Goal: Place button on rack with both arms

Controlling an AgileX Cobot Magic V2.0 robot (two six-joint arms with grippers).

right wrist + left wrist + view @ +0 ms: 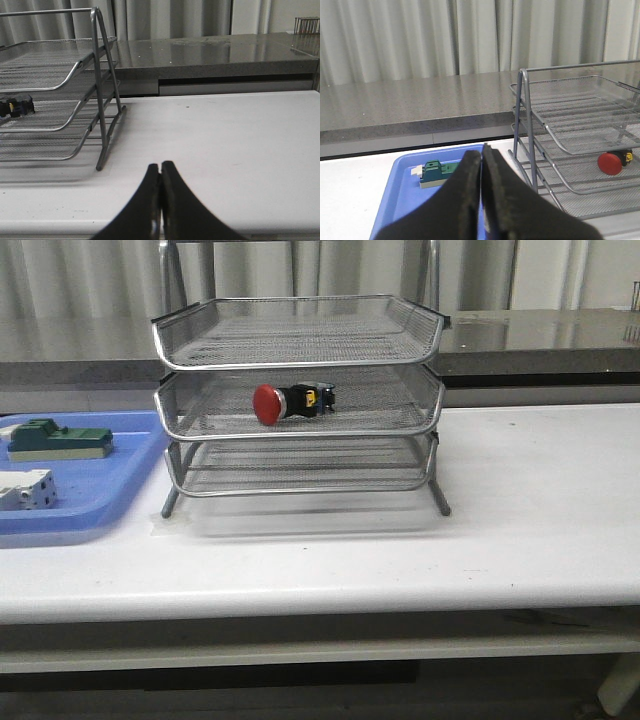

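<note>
The button [290,401], red head, black body with a yellow mark, lies on its side in the middle tier of the silver wire rack [300,390]. It also shows in the left wrist view [612,162], and its black end shows in the right wrist view [15,106]. Neither arm shows in the front view. My left gripper [482,150] is shut and empty, over the blue tray beside the rack [570,145]. My right gripper [160,167] is shut and empty above the white table, off to the side of the rack [60,105].
A flat blue tray [90,495] lies left of the rack with a green block [58,438] and a white block [25,490] in it. A grey counter [540,335] runs behind the white table [520,510].
</note>
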